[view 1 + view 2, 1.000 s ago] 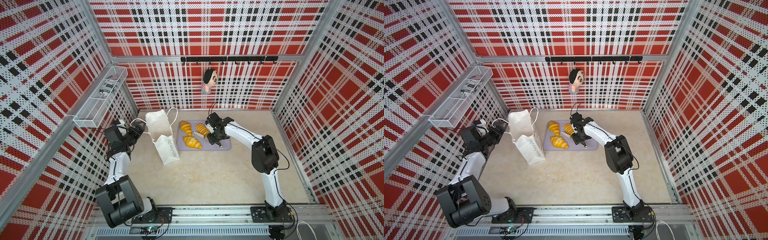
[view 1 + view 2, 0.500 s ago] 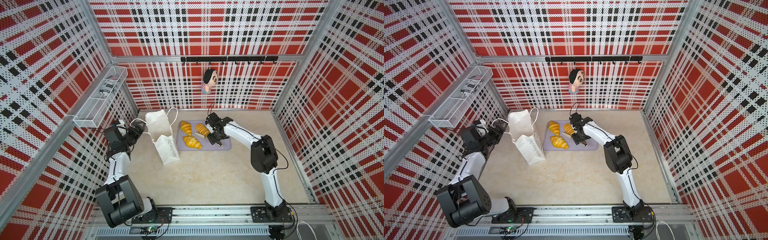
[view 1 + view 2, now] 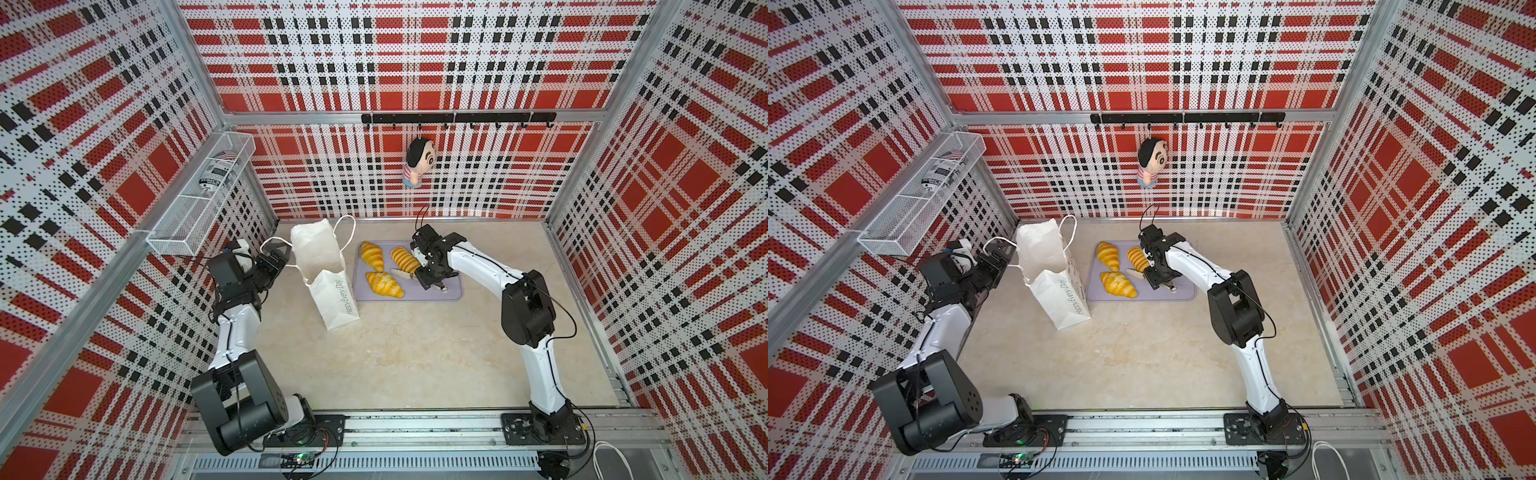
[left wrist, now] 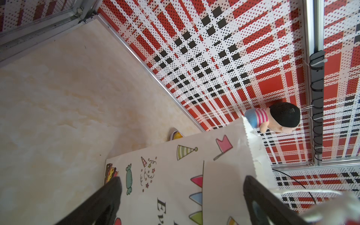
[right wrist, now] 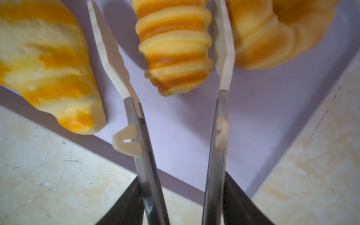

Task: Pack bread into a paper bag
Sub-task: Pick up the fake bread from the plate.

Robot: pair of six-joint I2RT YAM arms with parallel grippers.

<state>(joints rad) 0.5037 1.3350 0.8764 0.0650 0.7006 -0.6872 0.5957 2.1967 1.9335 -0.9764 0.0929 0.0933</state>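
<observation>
Tongs (image 5: pixel 145 171) straddle the ridged roll (image 5: pixel 175 48), upper centre.
Your right gripper (image 5: pixel 183 202) clamps them; left gripper (image 4: pixel 182 181) gapes empty by the paper bag (image 4: pixel 167 161).

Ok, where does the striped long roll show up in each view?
Top view: striped long roll on the lavender tray, beside the tongs.
Top view: same place on the tray.
Left wrist: not in it; the paper bag blocks that side.
Right wrist: upper middle, between the tongs' blades.
Shared landmark: the lavender tray, under the roll in all three.
</observation>
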